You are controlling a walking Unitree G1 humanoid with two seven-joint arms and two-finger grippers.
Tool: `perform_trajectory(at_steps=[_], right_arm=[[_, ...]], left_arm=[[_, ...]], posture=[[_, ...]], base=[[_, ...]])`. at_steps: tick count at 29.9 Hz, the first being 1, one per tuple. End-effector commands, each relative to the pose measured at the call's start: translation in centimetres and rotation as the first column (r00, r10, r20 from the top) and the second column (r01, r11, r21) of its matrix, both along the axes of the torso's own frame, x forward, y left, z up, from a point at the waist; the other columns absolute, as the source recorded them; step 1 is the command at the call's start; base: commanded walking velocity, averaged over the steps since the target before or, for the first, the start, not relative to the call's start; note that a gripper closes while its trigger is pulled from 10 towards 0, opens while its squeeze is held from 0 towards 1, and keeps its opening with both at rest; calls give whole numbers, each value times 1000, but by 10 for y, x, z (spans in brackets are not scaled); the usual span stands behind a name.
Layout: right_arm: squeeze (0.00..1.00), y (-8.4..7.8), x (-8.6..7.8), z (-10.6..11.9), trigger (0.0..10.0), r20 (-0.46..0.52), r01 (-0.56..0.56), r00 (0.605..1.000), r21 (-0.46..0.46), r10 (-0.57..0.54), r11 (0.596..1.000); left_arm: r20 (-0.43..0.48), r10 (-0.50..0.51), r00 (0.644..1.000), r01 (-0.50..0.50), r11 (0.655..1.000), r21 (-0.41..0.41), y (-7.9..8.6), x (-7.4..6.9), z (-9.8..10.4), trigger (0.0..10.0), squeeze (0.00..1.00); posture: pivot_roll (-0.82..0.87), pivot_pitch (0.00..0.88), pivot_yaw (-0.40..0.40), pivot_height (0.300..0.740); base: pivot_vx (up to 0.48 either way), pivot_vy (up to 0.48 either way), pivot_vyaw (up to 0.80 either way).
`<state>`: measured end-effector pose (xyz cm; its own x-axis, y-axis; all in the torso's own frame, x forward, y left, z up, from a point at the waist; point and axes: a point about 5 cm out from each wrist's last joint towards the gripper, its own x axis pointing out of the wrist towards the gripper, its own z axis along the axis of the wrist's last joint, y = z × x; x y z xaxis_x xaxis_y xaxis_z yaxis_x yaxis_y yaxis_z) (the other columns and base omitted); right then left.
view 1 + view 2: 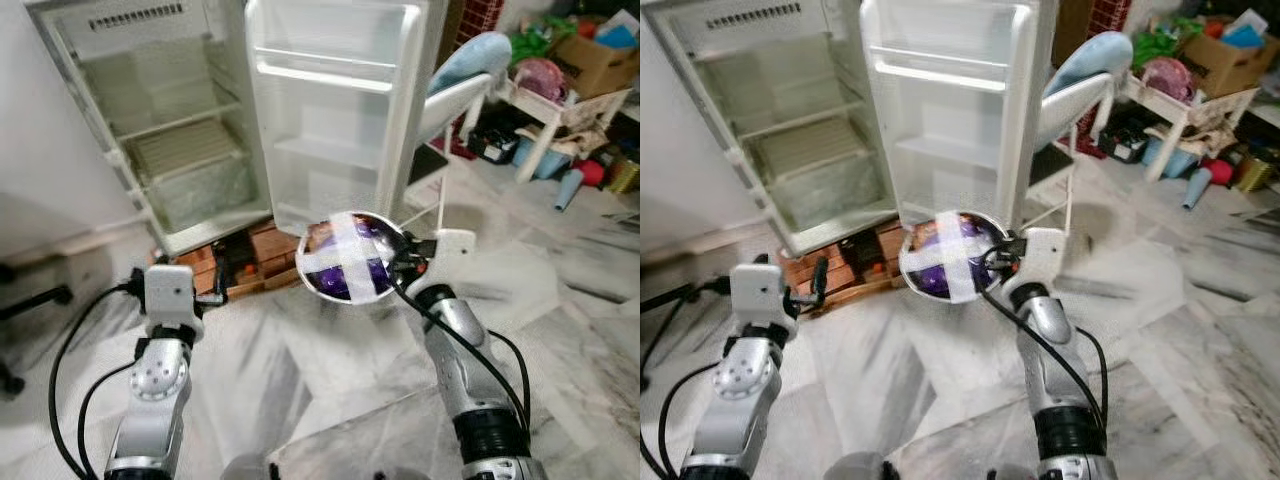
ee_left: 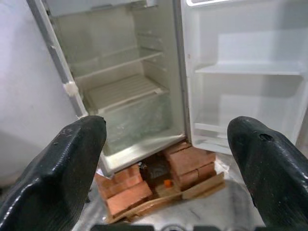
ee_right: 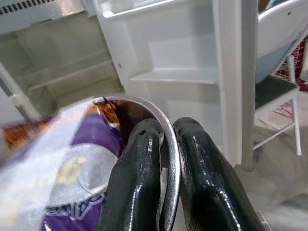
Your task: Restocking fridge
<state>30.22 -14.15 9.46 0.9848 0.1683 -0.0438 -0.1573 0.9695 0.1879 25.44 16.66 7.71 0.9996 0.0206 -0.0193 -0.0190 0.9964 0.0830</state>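
- We carry a metal bowl (image 1: pixel 352 257) in our right gripper (image 3: pixel 166 168); its two black fingers pinch the bowl's rim, one inside and one outside, which looks like the surest hold on a thin edge.
- The bowl sits in front of us at mid height, near the foot of the open fridge (image 1: pixel 180 150); purple packets lie inside it, held down by crossed strips of white tape (image 1: pixel 345 262), presumably to stop them spilling as we walk.
- Our left gripper (image 2: pixel 168 159) is raised and spread wide, holding nothing; we judge it ready to steady the bowl or help at a shelf.
- The fridge door (image 1: pixel 335 110) stands open and the shelves look bare; the cabinet rests on bricks (image 2: pixel 144 180).
- The floor is pale marble tile (image 1: pixel 560 330); a chair (image 1: pixel 455 100) stands right of the door, with a cluttered rack (image 1: pixel 560 110) far right.
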Motion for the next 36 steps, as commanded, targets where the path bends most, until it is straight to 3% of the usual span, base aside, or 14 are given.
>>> perform_trajectory(at_steps=[1, 12, 36], right_arm=[[0, -8, 0, 4, 10000, 17, 33, 999, 5, -33, 999], [0, -7, 1, 3, 10000, 16, 40, 999, 9, -41, 999], [0, -6, 8, 10, 10000, 51, 35, 998, 3, -36, 999]], left_arm=[[12, -19, 1000, 19, 1000, 1, -4, 1, 3, 10000, 0], [32, -9, 999, 9, 1000, 28, -3, 3, 7, 10000, 0], [36, -31, 999, 30, 999, 42, -7, 5, 7, 10000, 0]], posture=[[86, 41, 23, 740], [86, 41, 28, 740], [90, 37, 22, 740]], base=[[0, 461, 0], [26, 445, 0], [479, 0, 0]])
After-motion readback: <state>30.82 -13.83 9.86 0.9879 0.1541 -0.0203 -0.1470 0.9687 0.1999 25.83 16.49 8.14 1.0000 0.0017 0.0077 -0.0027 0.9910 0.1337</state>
